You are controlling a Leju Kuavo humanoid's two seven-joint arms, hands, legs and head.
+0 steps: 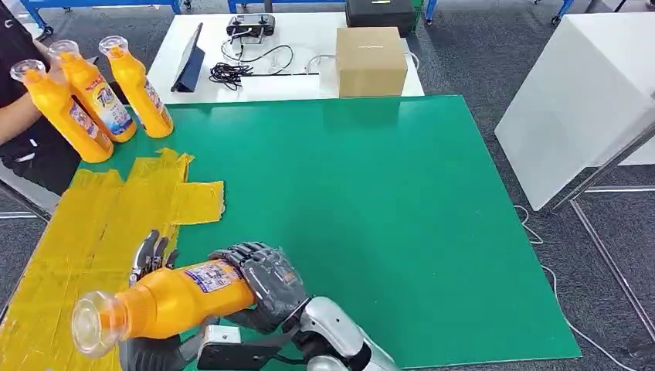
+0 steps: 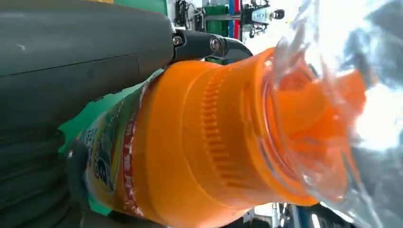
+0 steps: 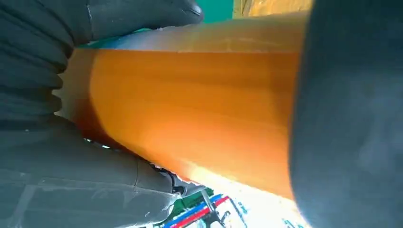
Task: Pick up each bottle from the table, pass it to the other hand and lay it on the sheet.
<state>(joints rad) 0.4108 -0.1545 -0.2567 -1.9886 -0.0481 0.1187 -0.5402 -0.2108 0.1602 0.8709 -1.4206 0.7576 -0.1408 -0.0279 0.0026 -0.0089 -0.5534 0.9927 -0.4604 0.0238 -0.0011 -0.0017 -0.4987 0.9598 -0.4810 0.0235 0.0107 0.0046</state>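
Both hands on one bottle (image 1: 166,300): right hand (image 1: 266,282) grips base, open left hand (image 1: 154,259) cradles the neck end, mid-handover above sheet (image 1: 93,224).

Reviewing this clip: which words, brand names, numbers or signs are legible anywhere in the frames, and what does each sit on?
None can be read with certainty.
Held orange plastic bottle: its white, red and blue label is too blurred; in the left wrist view it is curved out of reading.
Middle of three standing orange bottles: large blue characters on its label, too small to read.
Brown cardboard box: faint print, illegible.
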